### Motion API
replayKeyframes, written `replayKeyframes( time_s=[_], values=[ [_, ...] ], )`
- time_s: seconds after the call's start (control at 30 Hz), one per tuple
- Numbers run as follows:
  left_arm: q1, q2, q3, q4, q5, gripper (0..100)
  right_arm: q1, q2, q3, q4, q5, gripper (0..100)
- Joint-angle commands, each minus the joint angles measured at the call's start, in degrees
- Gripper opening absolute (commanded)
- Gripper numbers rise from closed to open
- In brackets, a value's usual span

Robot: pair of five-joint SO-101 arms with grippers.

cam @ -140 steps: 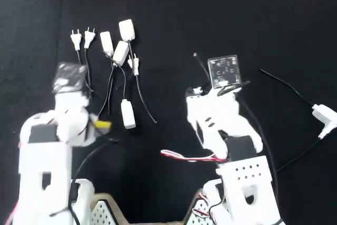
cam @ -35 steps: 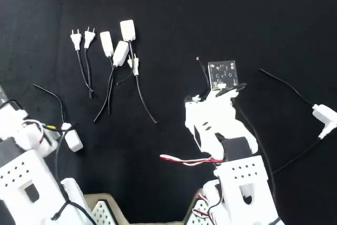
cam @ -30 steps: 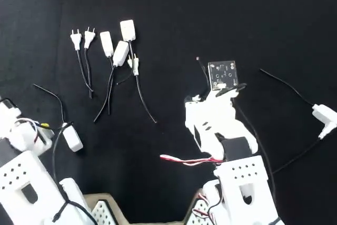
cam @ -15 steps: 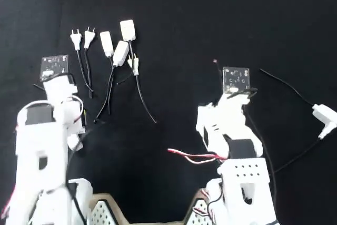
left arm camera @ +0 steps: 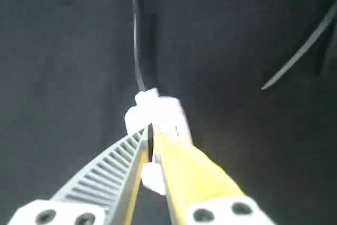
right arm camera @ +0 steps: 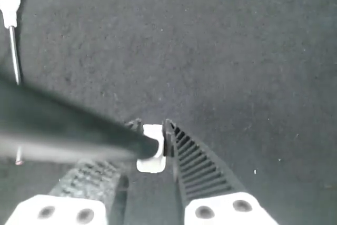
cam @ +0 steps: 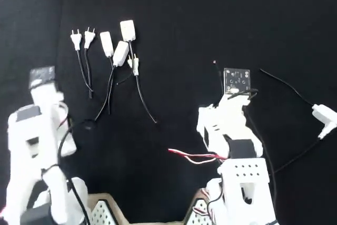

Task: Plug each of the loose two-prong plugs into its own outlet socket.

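The left arm (cam: 32,130) stood on the left in the high view with its gripper lowered. The left gripper (left arm camera: 150,133) was closed, grey finger against yellow finger, on a white corded piece (left arm camera: 168,113). The right arm (cam: 231,130) stretched forward from its base near the middle, and the right gripper (right arm camera: 152,143) pointed down with its ribbed fingers pinched on a small white piece (right arm camera: 152,160).
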Motion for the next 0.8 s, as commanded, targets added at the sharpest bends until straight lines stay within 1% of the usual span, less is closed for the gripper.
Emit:
replayKeyframes(
  time_s=[0.0,0.1,0.23,0.33,0.4,0.5,0.57,0.67,0.77],
  values=[
    [-2.7,-10.0,3.6,1.0,-1.8,3,0.1,-0.9,-0.4,-1.3,-0.7,1.2],
    [-2.7,-18.5,5.5,6.1,-3.3,4,0.1,-0.9,-0.4,-1.3,-0.7,1.2],
    [-3.1,-28.4,5.2,9.2,-2.9,11,0.1,-0.9,-0.4,-1.3,-0.7,1.2],
    [-3.0,-33.6,0.5,12.9,0.3,13,0.1,-0.9,-0.4,-1.3,-0.7,1.2],
    [-2.8,-35.1,-4.4,16.8,0.2,13,0.1,-0.9,-0.4,-1.3,-0.7,1.2],
    [-2.9,-34.6,-12.1,21.5,0.1,14,0.1,-0.9,-0.4,-1.3,-0.7,1.2],
    [-3.0,-32.4,-16.0,23.6,0.5,16,0.1,-0.9,-0.4,-1.2,-0.7,1.2],
    [-3.0,-25.1,-19.4,26.1,3.3,20,0.1,-0.9,-0.4,-1.1,-0.7,1.2],
    [-3.0,-15.0,-20.3,25.3,5.5,21,0.1,-0.9,-0.4,-1.1,-0.7,1.2]
  ],
)
